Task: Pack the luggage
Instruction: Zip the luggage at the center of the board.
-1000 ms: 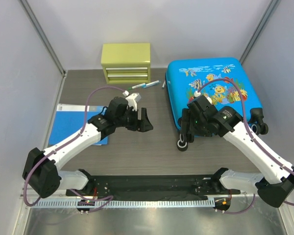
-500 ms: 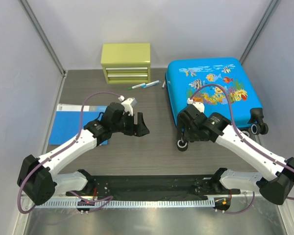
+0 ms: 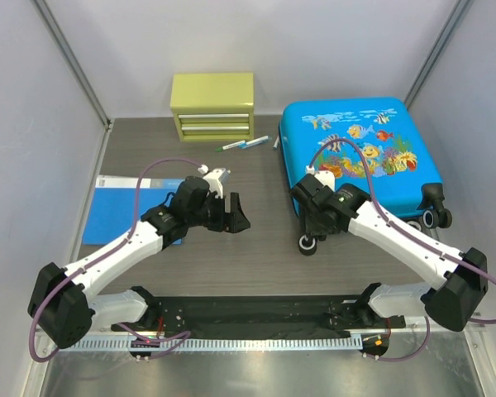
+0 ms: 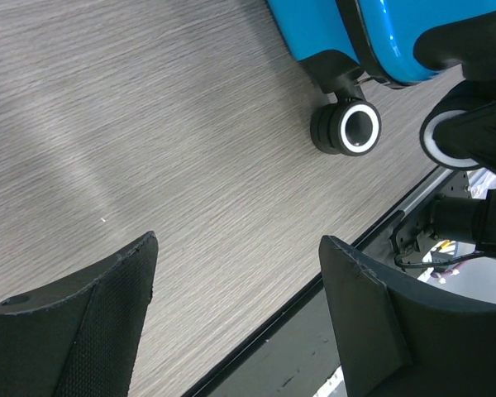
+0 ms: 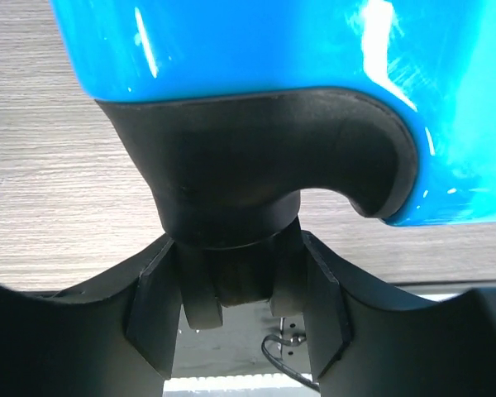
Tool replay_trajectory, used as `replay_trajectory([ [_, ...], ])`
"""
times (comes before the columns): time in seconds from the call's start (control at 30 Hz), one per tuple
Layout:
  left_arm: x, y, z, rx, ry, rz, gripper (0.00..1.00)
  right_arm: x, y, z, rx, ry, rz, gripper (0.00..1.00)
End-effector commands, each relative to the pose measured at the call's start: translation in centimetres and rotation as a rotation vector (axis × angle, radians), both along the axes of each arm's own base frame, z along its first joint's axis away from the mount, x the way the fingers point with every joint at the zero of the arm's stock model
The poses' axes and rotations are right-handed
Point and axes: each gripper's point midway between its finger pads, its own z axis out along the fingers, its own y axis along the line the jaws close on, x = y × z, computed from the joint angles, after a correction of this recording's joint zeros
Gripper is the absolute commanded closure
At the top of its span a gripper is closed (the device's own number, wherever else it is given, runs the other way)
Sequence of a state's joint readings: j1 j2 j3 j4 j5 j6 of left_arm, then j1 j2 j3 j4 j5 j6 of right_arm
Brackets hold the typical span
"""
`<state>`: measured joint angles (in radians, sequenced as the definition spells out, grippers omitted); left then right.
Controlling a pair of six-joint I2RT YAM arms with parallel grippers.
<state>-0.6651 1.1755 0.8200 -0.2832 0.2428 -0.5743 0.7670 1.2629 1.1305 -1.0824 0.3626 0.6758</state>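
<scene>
The luggage [image 3: 355, 149] is a bright-blue fish-print suitcase lying closed and flat at the right of the table. My right gripper [image 3: 312, 227] is at its near-left corner. In the right wrist view the blue shell [image 5: 231, 50] fills the top, and the right gripper [image 5: 238, 273] has both fingers pressed against the sides of the black caster wheel [image 5: 231, 285] under its housing [image 5: 231, 165]. My left gripper [image 3: 236, 213] hovers open over bare table left of the suitcase. The left wrist view shows the left gripper [image 4: 238, 248] with nothing in it, and the wheel [image 4: 347, 128] beyond.
A yellow-green drawer box [image 3: 212, 106] stands at the back. Pens [image 3: 244, 145] lie in front of it. A flat blue folder [image 3: 120, 211] lies at the left under the left arm. A second pair of wheels [image 3: 434, 217] sticks out at the suitcase's right. A black rail [image 3: 248, 310] runs along the near edge.
My right gripper has moved down onto the near-left caster wheel and closed its fingers against it. The left arm has drawn back slightly, still open.
</scene>
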Motion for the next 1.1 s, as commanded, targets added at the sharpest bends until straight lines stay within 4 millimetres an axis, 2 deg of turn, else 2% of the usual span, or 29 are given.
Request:
replay_trajectory([
  [0.0, 0.7, -0.1, 1.0, -0.032, -0.059, 0.012, 0.23, 1.4, 1.4, 2.8, 0.042, -0.046, -0.015, 0.88],
  [0.07, 0.7, -0.2, 0.8, -0.033, -0.068, 0.007, 0.23, 1.7, 1.7, 4.1, 0.05, -0.055, -0.008, 0.97],
  [0.1, 0.8, -0.2, 0.7, -0.033, -0.068, 0.005, 0.24, 2.3, 2.5, 5.9, 0.088, -0.084, 0.0, 0.99],
  [0.17, 0.8, -0.3, 0.7, -0.042, -0.077, 0.002, 0.24, 2.7, 3.0, 6.8, 0.083, -0.075, 0.009, 0.99],
  [0.2, 1.0, -0.4, 0.9, -0.049, -0.087, 0.0, 0.25, 3.4, 3.7, 8.5, 0.111, -0.105, 0.009, 0.99],
  [0.27, 1.0, -0.5, 0.7, -0.051, -0.092, 0.001, 0.25, 3.9, 4.0, 8.7, 0.088, -0.085, 0.007, 0.99],
  [0.3, 1.0, -0.6, 0.9, -0.057, -0.1, -0.002, 0.26, 4.4, 4.6, 9.9, 0.108, -0.105, 0.011, 0.99],
  [0.53, 0.9, -1.8, 1.2, -0.084, -0.162, -0.011, 0.27, 6.7, 6.9, 10.4, 0.12, -0.114, 0.021, 0.99],
  [0.57, 1.0, -1.9, 1.2, -0.089, -0.166, -0.009, 0.27, 7.2, 7.5, 10.0, 0.114, -0.105, 0.022, 0.99],
  [0.7, 2.1, -2.6, 1.5, -0.127, -0.193, 0.017, 0.26, 8.2, 8.6, 11.1, 0.133, -0.12, 0.035, 0.99],
  [0.77, 2.6, -3.6, 2.3, -0.16, -0.221, 0.016, 0.27, 8.1, 8.3, 11.2, 0.12, -0.118, 0.03, 0.99],
  [0.83, 2.7, -5.1, 2.3, -0.165, -0.24, -0.001, 0.27, 7.7, 7.7, 11.2, 0.107, -0.114, 0.019, 0.99],
  [0.87, 3.1, -5.8, 3.1, -0.188, -0.273, 0.002, 0.27, 7.6, 7.4, 11.1, 0.101, -0.111, 0.013, 0.99],
  [0.93, 3.1, -7.0, 2.6, -0.19, -0.277, -0.002, 0.28, 7.3, 7.0, 11.4, 0.114, -0.117, -0.01, 0.99],
  [1.0, 3.6, -7.8, 3.3, -0.222, -0.325, 0.01, 0.28, 7.0, 6.8, 11.4, 0.127, -0.113, -0.021, 0.99],
  [1.03, 3.6, -8.1, 2.5, -0.224, -0.324, 0.006, 0.29, 6.9, 6.8, 11.6, 0.144, -0.117, -0.031, 0.99],
  [1.07, 3.9, -8.6, 3.2, -0.256, -0.353, -0.002, 0.31, 6.8, 6.8, 11.6, 0.152, -0.115, -0.034, 0.99],
])
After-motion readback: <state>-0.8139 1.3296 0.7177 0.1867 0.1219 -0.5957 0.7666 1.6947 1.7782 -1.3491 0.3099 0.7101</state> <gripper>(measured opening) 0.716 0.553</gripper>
